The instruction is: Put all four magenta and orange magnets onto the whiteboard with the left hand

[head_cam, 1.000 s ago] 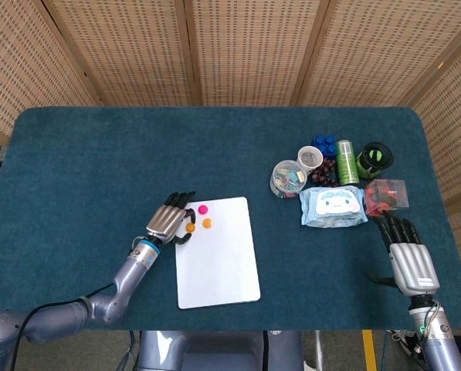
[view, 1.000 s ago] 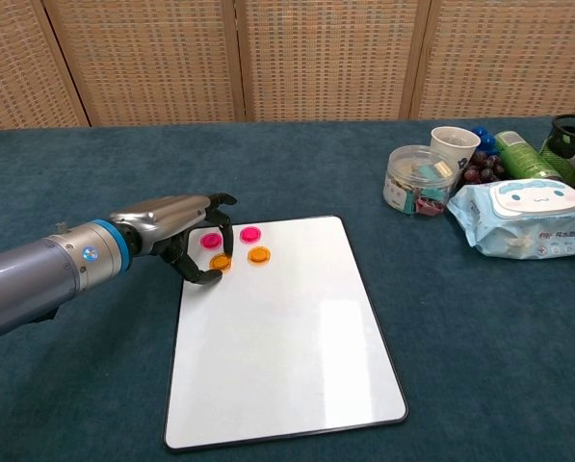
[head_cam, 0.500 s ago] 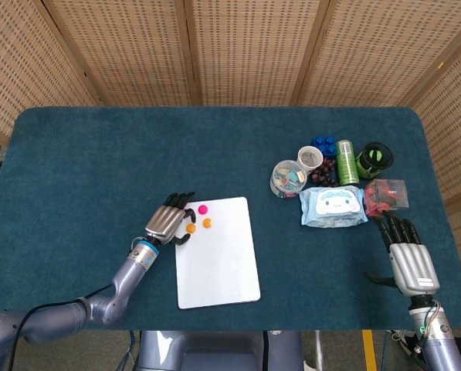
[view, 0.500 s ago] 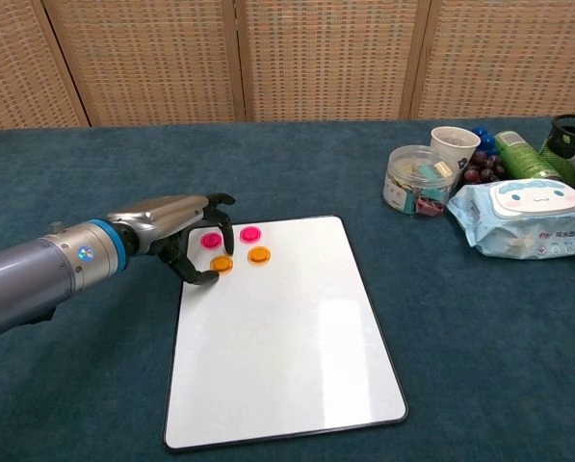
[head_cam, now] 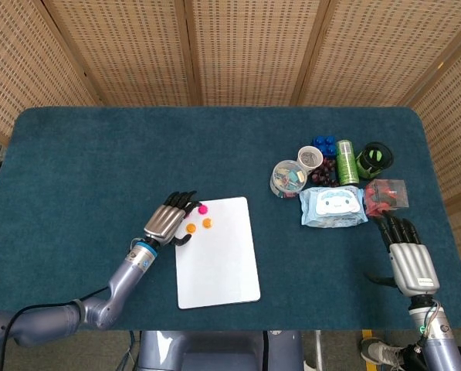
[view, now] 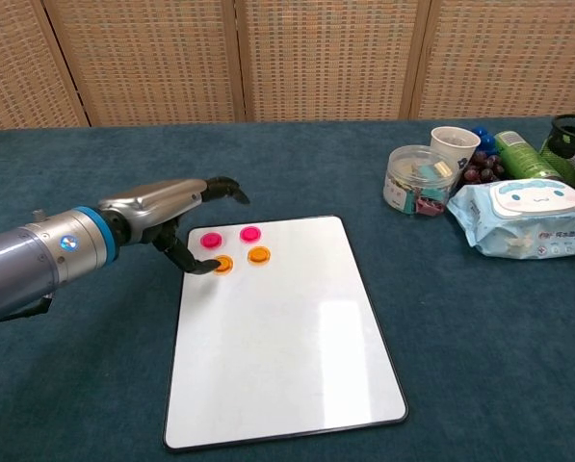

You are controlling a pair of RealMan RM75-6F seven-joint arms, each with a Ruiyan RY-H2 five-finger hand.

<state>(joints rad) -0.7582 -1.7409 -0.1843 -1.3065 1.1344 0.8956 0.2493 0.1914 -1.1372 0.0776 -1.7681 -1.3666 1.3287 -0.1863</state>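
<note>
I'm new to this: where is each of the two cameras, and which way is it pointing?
Head view: sits high, looks steeply down on the whole table; shows the left hand at the whiteboard and the right hand resting at the near right.
Chest view: sits lower, looks forward across the table to the wicker screens; shows only the left hand and its forearm.
Both share the whiteboard, its four magnets, the left hand and the wipes pack.
</note>
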